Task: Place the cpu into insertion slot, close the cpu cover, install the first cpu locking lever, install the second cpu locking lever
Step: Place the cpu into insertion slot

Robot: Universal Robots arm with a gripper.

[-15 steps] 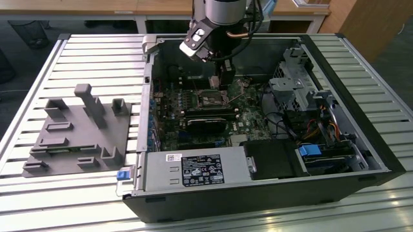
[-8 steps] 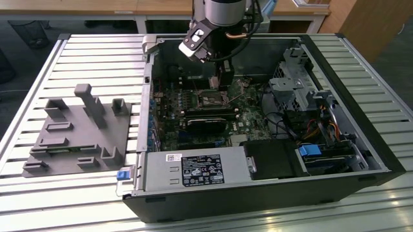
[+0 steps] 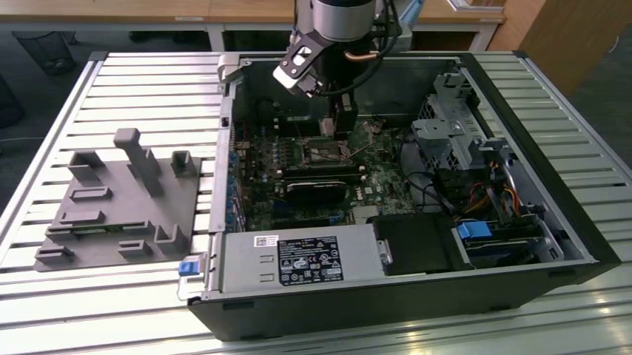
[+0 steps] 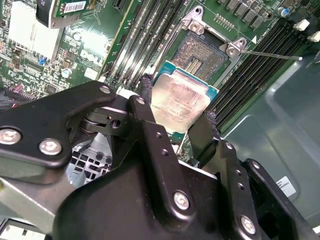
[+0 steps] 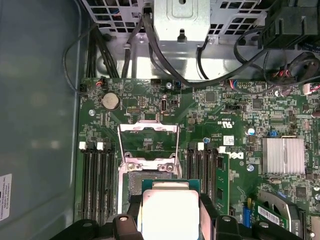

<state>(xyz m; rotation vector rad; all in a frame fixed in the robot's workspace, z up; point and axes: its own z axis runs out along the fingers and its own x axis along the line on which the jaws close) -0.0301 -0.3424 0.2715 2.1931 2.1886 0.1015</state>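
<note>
Here we see the gripper [image 4: 178, 102] clamped on the cpu [image 4: 182, 97], its two black fingers [image 4: 146, 87] pressing opposite edges of the chip, whose grey metal top shows in both wrist views. The cpu hangs partly over the near edge of the insertion slot [image 4: 204, 54], whose dark contact field lies bare. In the first wrist view the cpu cover [image 5: 148, 126] stands open beyond the slot, and in the exterior view the arm reaches into the open computer case [image 3: 395, 299].

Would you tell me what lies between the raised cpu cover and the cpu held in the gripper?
In the first wrist view, the open insertion slot lies between the cpu cover and the cpu that the gripper holds.
</note>
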